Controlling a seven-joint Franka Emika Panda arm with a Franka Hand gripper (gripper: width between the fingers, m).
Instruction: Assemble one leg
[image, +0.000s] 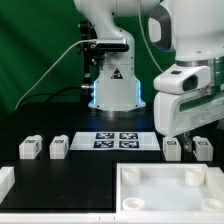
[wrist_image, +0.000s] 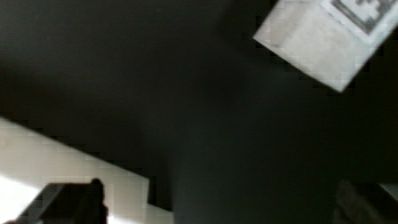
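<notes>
Four small white legs lie in a row on the black table: two at the exterior view's left (image: 28, 148) (image: 58, 147) and two at its right (image: 172, 148) (image: 203, 148). My gripper (image: 187, 137) hangs low over the gap between the two right legs, and its white hand hides their far side. In the wrist view one leg with its black-and-white tag (wrist_image: 329, 38) lies on the table. The gripper (wrist_image: 217, 205) is open and empty, with one dark fingertip (wrist_image: 71, 203) at each side of the picture. The large white square panel (image: 160, 195) lies in front.
The marker board (image: 118, 139) lies flat in the middle of the table before the robot base (image: 112, 90). Another white part (image: 5, 181) sits at the front of the exterior view's left. A corner of the panel (wrist_image: 54, 160) shows in the wrist view.
</notes>
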